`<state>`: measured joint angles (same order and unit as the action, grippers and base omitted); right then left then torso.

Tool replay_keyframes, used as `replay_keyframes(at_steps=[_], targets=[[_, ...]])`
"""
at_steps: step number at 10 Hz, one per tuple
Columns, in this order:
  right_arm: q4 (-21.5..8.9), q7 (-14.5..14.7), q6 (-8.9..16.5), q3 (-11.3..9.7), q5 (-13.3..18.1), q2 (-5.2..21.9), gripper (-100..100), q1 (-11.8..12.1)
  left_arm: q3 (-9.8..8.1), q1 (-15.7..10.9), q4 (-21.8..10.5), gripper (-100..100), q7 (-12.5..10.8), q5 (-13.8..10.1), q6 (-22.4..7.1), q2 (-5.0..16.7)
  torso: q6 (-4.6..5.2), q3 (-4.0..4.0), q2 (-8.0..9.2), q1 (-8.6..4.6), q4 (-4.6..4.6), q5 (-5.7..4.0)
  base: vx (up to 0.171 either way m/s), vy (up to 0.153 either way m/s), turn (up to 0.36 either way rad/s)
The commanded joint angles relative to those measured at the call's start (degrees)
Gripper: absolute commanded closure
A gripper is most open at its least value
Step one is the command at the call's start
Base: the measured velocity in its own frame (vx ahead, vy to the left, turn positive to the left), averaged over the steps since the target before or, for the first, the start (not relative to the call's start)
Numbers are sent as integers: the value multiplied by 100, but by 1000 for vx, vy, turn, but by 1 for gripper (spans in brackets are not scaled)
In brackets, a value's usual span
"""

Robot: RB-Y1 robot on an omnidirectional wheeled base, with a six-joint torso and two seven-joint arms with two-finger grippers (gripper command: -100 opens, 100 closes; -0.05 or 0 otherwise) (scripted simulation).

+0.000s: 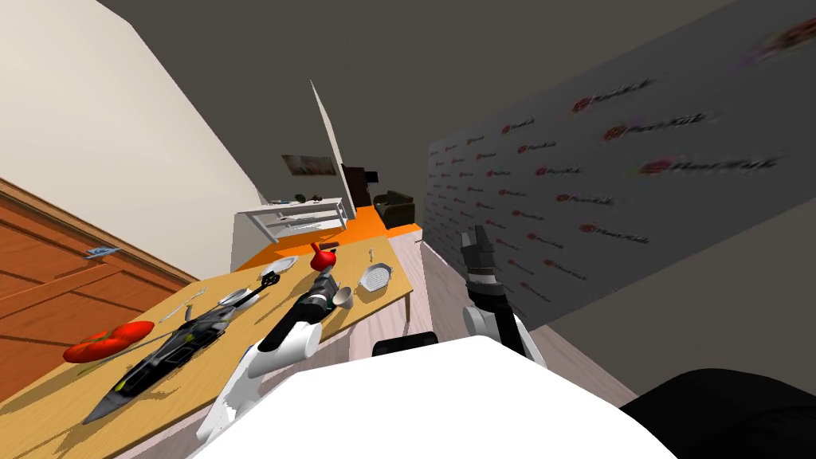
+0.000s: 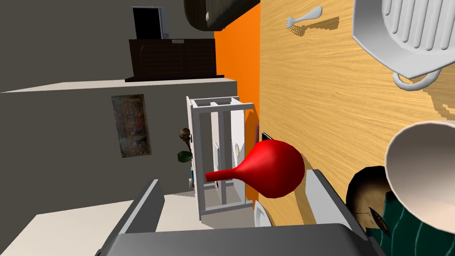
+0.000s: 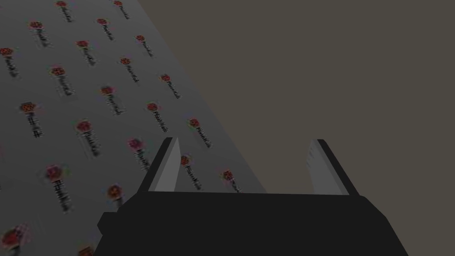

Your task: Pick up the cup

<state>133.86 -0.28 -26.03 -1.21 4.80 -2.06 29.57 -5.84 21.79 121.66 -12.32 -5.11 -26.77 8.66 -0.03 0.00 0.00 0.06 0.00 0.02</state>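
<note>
The cup is a pale, wide-mouthed cup on the wooden table, near its front right part. In the left wrist view the cup lies just outside one of my fingers, not between them. My left gripper hovers over the table right beside the cup. Its fingers stand open with nothing held, and the left gripper points toward a red vase beyond it. My right gripper is raised to the right of the table, and in its wrist view the right gripper is open and empty.
A white ribbed pan sits just past the cup, with a small fork beyond it. Further left on the table are the red vase, a plate, a dark model aircraft and a red object. A white shelf stands behind.
</note>
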Motion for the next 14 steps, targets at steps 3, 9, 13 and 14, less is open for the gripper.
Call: replay_keyframes(at_steps=[3,9,13,14], targets=[[0,0,0,0,0,0,0,0,-77,-70,-65,-100,-58,0,-486,14,-1,1,1,2,0,0,-8,16,-59],[0,0,0,0,0,0,0,0,-245,-210,-213,-100,-192,34,-1453,-13,1,1,1,1,0,0,-8,15,-82],[0,0,0,0,0,0,0,0,-351,-300,-316,-100,-275,56,-2062,-40,0,1,2,0,1,0,-10,17,-76],[0,0,0,0,0,0,0,0,-402,-343,-367,-100,-315,66,-2288,-57,-1,1,1,-1,0,0,-9,15,-105]])
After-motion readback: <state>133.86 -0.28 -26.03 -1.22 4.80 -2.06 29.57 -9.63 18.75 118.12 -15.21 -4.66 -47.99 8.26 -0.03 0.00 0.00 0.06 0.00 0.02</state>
